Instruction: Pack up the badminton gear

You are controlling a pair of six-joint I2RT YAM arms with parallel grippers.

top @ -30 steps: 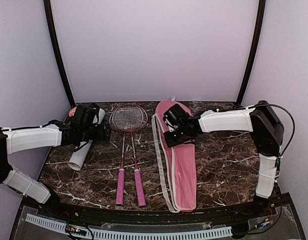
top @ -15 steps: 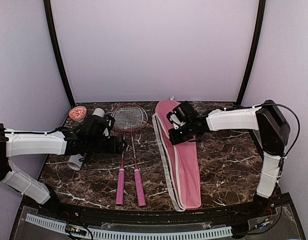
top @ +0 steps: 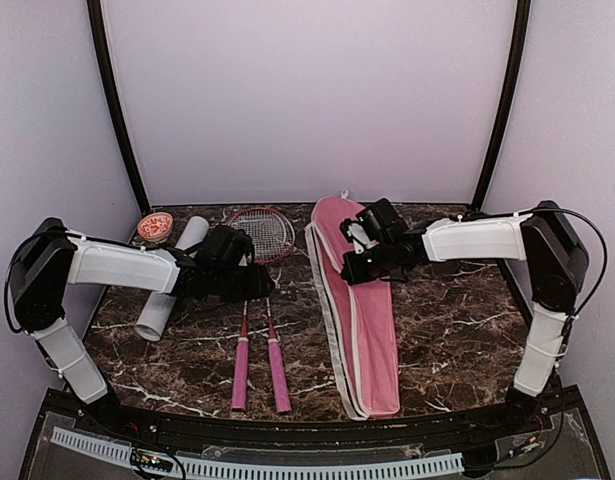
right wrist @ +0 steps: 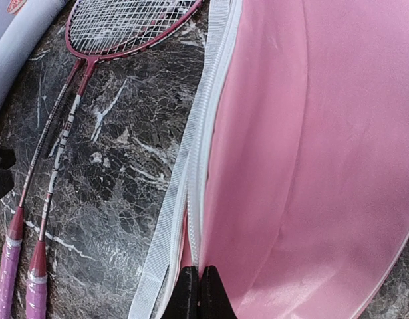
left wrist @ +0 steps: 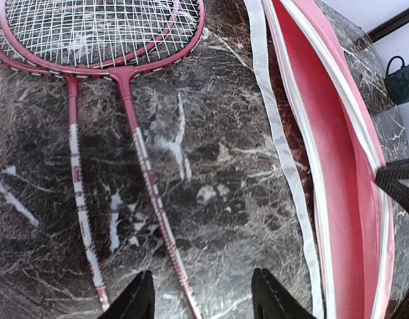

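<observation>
Left claw (left wrist: 203, 300) hangs low over the table (left wrist: 211, 193), its two black fingers standing apart. It is open and grips nothing, and the thin red shaft of one of the rackets (left wrist: 101, 33) runs up between them, nearer the left finger. Both rackets lie flat, side by side on the dark, white-veined marble, with their round strung heads toward the far wall and their pink handles toward me. Through the left wrist camera I can make out the white string mesh and the white-banded shafts.

Right claw (right wrist: 197, 294) is pinched closed on the white-trimmed edge of the cover (right wrist: 304, 153). The smooth pink fabric rises from there as a lifted flap, so the racket-shaped cover gapes along its left side. A white woven strap (right wrist: 165, 226) lies along that edge on the stone. The cover sits just right of the rackets, not touching them.

Over at the table's left, the tube (top: 154, 316) — long, round, white cardboard — lies slantwise, partly under my left arm. A small red-patterned round cap (top: 154, 226) sits near its far end.
</observation>
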